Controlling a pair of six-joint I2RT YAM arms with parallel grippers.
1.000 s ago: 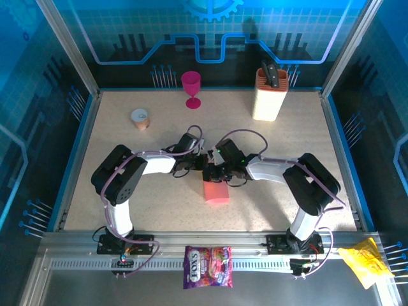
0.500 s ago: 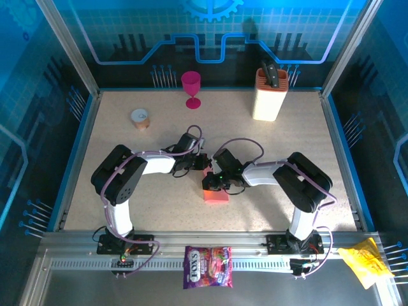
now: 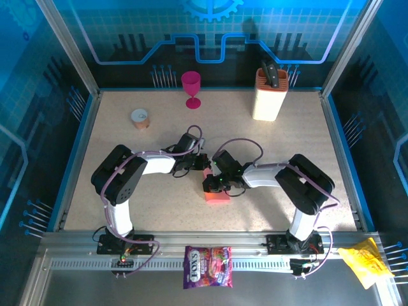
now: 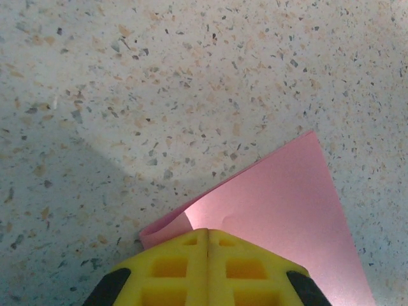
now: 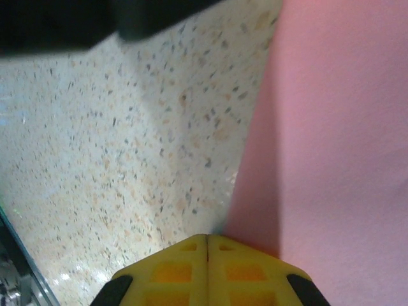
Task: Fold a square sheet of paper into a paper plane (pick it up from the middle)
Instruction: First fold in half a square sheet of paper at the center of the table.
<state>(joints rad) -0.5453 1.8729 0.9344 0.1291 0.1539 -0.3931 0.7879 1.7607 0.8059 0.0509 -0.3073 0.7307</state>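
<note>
Both jaws closed, left touching pink paper, right at its edge

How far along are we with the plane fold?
Early stage. Done: little; the pink paper lies on the table doubled over, with a rounded fold along one side. In hand: the left gripper, shut, sits at that fold, and the right gripper, shut, at the paper's side; whether either pinches it is unclear. Left: no pointed nose shows and the middle fold is not yet pressed flat, so nearly every fold.
</note>
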